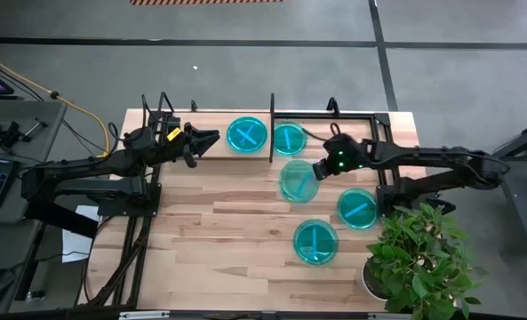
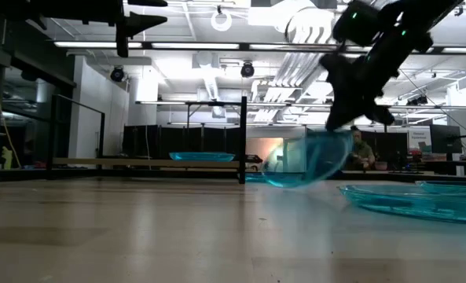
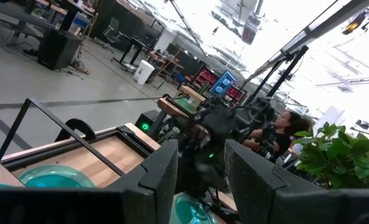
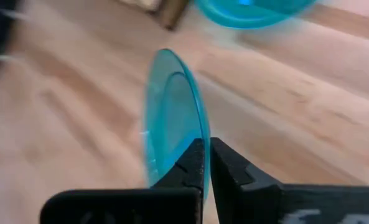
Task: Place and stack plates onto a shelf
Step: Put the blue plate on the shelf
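Observation:
Several cyan see-through plates show in the high view. Two rest flat at the table's far edge, one [image 1: 247, 135] on the shelf left of the black divider [image 1: 272, 124] and one [image 1: 289, 139] lower, on the tabletop right of it. Two more [image 1: 358, 209] [image 1: 315, 242] lie flat on the tabletop. My right gripper [image 1: 319, 169] is shut on a fifth plate [image 1: 299, 180] just in front of the shelf. My left gripper [image 1: 205, 140] is open and hovers over the shelf's left part, pointing at the left plate without touching it. My right gripper [image 4: 207, 165] pinches the plate's rim [image 4: 203, 130] between its two fingers, one on each face. The fingers come from above and from the table's right, slanting down. The plate [image 2: 311, 161] hangs tilted below them, its low edge close to the tabletop.
A potted plant [image 1: 419, 258] stands at the table's near right corner, beside the two loose plates. The divider [image 2: 243, 137] and the shelf's thin rod frame [image 2: 75, 130] rise above the board. Bare planks stretch across the table's near left [image 1: 219, 240]. A person [image 3: 287, 127] sits beyond the table.

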You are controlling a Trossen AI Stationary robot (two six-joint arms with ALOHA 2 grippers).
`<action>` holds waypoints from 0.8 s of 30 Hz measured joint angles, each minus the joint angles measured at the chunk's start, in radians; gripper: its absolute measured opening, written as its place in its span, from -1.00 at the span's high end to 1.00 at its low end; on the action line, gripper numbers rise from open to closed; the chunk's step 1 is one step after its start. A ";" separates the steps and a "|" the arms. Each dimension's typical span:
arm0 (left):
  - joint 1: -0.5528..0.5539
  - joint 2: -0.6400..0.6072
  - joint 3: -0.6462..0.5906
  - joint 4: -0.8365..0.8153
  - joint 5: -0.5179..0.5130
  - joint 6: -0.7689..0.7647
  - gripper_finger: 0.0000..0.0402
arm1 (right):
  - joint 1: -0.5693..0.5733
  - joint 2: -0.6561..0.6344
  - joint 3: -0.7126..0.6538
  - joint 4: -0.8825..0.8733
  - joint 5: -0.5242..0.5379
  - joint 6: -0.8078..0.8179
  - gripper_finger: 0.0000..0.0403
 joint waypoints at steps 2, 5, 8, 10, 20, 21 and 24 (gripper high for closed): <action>0.000 0.000 0.000 0.004 0.000 0.000 0.39 | 0.007 -0.045 0.000 -0.001 -0.032 0.015 1.00; 0.000 0.000 0.000 0.004 0.000 -0.001 0.39 | 0.032 -0.085 0.000 0.022 -0.064 0.052 1.00; -0.001 0.003 0.000 0.005 0.001 -0.001 0.39 | 0.078 -0.096 0.002 0.107 -0.069 0.087 1.00; -0.004 0.015 0.000 0.005 0.009 -0.002 0.39 | 0.106 -0.089 0.017 0.152 -0.064 0.106 1.00; -0.006 0.124 0.000 0.003 0.121 -0.172 0.27 | 0.154 0.068 0.323 0.096 0.038 -0.054 1.00; -0.006 0.138 0.000 0.003 0.133 -0.195 0.23 | 0.153 0.091 0.360 0.066 0.048 -0.080 1.00; -0.006 0.174 0.000 0.003 0.177 -0.253 0.12 | 0.153 0.162 0.465 -0.001 0.062 -0.147 1.00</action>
